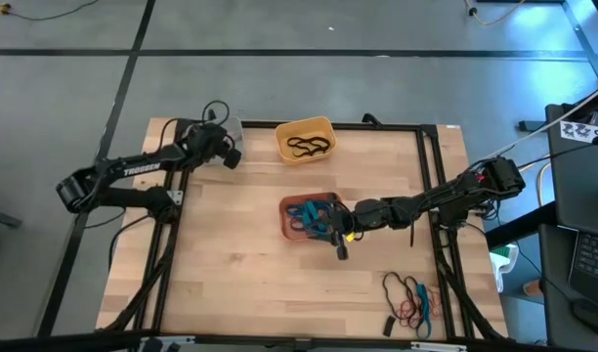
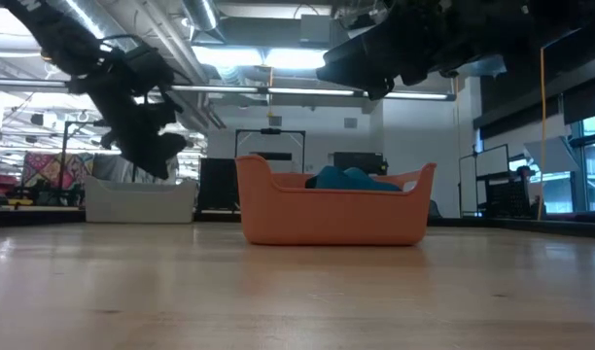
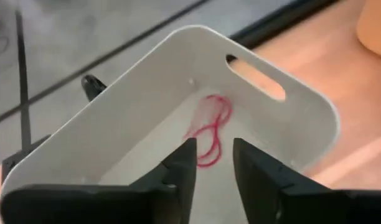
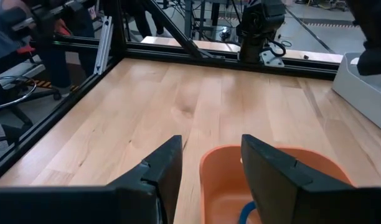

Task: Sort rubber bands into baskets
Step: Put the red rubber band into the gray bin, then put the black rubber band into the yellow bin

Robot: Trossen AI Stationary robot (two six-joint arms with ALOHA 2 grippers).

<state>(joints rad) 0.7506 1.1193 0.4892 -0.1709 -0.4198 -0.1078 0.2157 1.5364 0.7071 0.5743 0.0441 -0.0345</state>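
1. The rubber bands are thin, floppy loops in four spots. A heap of blue ones [image 1: 314,217] lies in the salmon-red basket [image 1: 288,221] near the middle of the table. Some black ones [image 1: 309,147] lie in the yellow-orange basket [image 1: 305,127] at the far edge. A red one [image 3: 209,129], curled like a figure eight, lies on the floor of the pale white basket [image 3: 147,93] at the far left corner.
2. A loose bunch of red, blue and black bands [image 1: 408,296] sits on the bare wood near the front right corner, well apart from all three baskets.
3. The right gripper [image 1: 340,235] hangs over the right end of the salmon-red basket. Its fingers [image 4: 154,174] are spread apart with nothing between them.
4. The left gripper [image 3: 209,165] hangs over the pale white basket. Its fingers stand a little apart and are not holding anything — the red band lies below them in the basket.
5. The table [image 1: 231,274] is light wood planks with a black metal frame around it.
6. The floor [image 1: 279,29] is grey with dark lines — in the low view the room behind has bright ceiling lights, pipes and screens.
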